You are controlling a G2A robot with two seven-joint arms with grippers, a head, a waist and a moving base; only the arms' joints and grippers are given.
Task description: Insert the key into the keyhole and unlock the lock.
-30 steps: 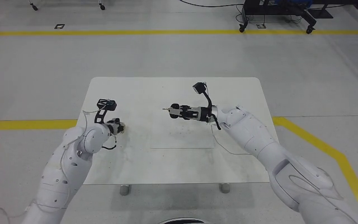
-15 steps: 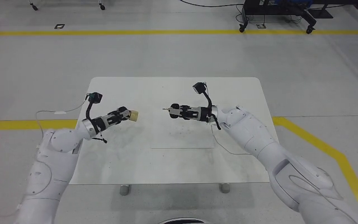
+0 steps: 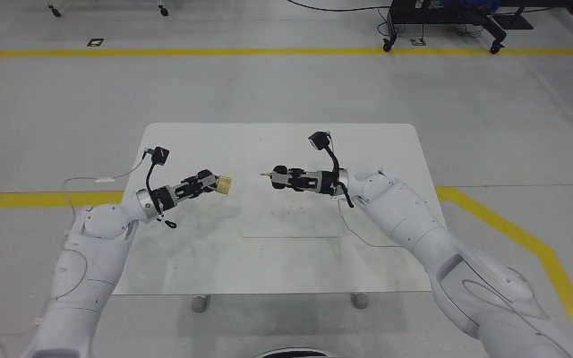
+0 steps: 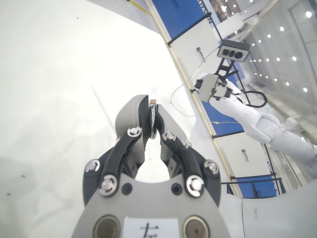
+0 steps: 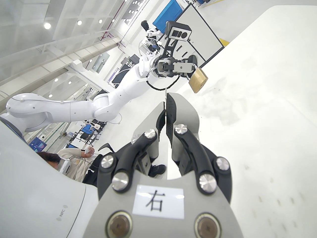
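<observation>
Aligning is the step in hand. The left jaws pinch the lock (image 3: pixel 224 185) by its shackle (image 4: pixel 152 122); the right jaws are pressed together on the key (image 3: pixel 265 174). Both hang over the worktop (image 3: pixel 376 152), near each other but apart. Next, the key tip must meet the keyhole squarely, then slide in. Both arms reach inward, facing each other.

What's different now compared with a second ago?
The left gripper carried the lock toward the key, narrowing the gap between them. The right gripper and the key stayed put. Both grips are unchanged.
</observation>
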